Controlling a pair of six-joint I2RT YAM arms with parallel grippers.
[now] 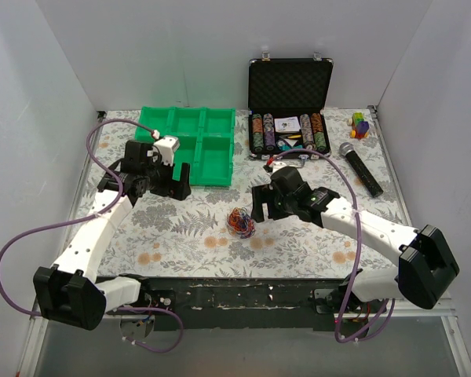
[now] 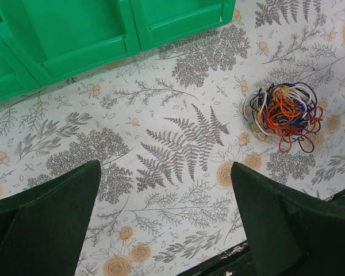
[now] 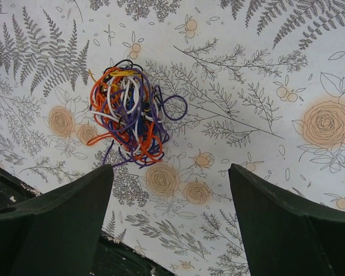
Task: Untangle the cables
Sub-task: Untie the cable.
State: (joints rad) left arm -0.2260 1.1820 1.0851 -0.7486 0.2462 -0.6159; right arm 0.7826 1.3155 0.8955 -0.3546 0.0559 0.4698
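The cables (image 1: 241,223) lie as one small tangled ball of thin orange, purple, white, black and yellow wires on the flowered cloth, near the table's front middle. In the left wrist view the cables (image 2: 284,115) sit off to the upper right of the fingers. In the right wrist view the cables (image 3: 131,109) lie just beyond the left finger. My left gripper (image 1: 163,185) hovers to the left of the ball, open and empty. My right gripper (image 1: 264,206) hangs just right of the ball, open and empty.
A green compartment tray (image 1: 192,141) stands behind the left gripper. At the back sits an open black case (image 1: 289,98) of poker chips, with a microphone (image 1: 360,167) and a small coloured toy (image 1: 360,125) to its right. The table's front edge (image 1: 243,276) runs close in front of the ball.
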